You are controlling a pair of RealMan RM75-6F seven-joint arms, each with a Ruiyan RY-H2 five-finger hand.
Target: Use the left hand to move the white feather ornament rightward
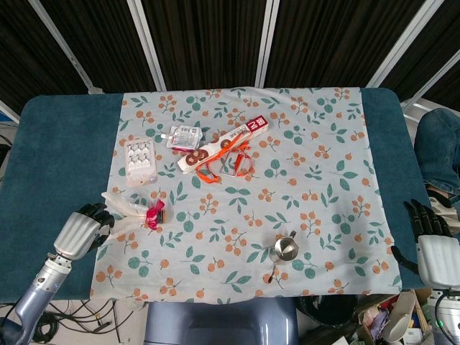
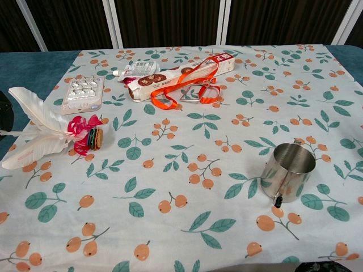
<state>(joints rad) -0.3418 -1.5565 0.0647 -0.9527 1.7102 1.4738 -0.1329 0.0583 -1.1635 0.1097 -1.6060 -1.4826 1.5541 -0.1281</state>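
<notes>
Floral cloth: white feather ornament lies near-left w/ left hand beside, fingers curled around a feather's tip; quills best pinched lightly.

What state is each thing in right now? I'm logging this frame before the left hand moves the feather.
white feather ornament: lying flat, held by a feather's tip in the left hand.
left hand: beside the feather, holding its tip, fingers curled.
right hand: off the cloth, holding nothing.
steel cup: upright, looks empty.
blister pack: lying flat.
long box: lying on its side.
orange ribbon: loose, tangled beside the box.
small pouch: lying flat.
</notes>
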